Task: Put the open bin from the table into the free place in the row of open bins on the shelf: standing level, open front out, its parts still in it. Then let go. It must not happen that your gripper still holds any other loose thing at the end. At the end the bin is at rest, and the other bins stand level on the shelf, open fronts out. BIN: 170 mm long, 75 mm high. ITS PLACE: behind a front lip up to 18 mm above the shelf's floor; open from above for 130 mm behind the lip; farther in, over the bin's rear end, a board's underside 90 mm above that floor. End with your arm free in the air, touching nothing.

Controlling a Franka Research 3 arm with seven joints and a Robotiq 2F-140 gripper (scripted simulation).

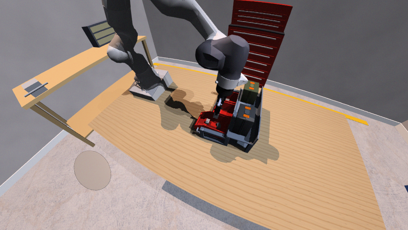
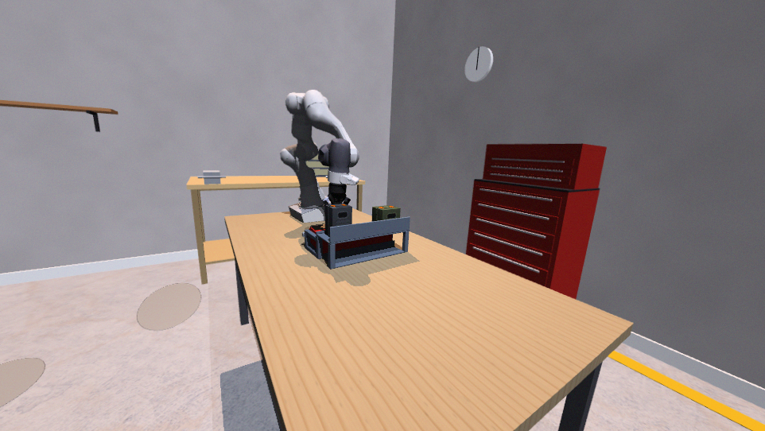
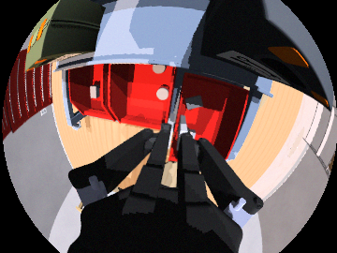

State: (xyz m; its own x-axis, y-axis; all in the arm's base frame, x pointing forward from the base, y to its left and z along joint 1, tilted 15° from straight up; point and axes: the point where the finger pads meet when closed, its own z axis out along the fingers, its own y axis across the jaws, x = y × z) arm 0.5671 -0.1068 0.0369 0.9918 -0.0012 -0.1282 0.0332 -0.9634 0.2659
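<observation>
A red open bin (image 1: pixel 204 124) (image 3: pixel 215 105) stands in the shelf row at the near end, on the right in the wrist view. It looks about level, open front out. A dark part (image 1: pixel 217 124) (image 3: pixel 194 102) and a light part (image 1: pixel 207 121) lie in it. The middle bin (image 3: pixel 140 100) and the far bin (image 3: pixel 86 84) stand beside it, looking level, with parts in them. My gripper (image 1: pixel 216 114) (image 3: pixel 176 122) is open by a narrow gap, its fingertips low around the side wall between the near and middle bins. The fingers hide part of the near bin's front.
The blue-grey shelf (image 1: pixel 214 134) (image 2: pixel 369 229) stands on the wooden table (image 1: pixel 299 160) (image 2: pixel 428 320). A tall dark box (image 1: pixel 243 119) (image 2: pixel 339 216) (image 3: pixel 234 28) and a green box (image 1: pixel 251 91) (image 2: pixel 386 214) (image 3: pixel 75 35) stand on its upper board, close behind the gripper.
</observation>
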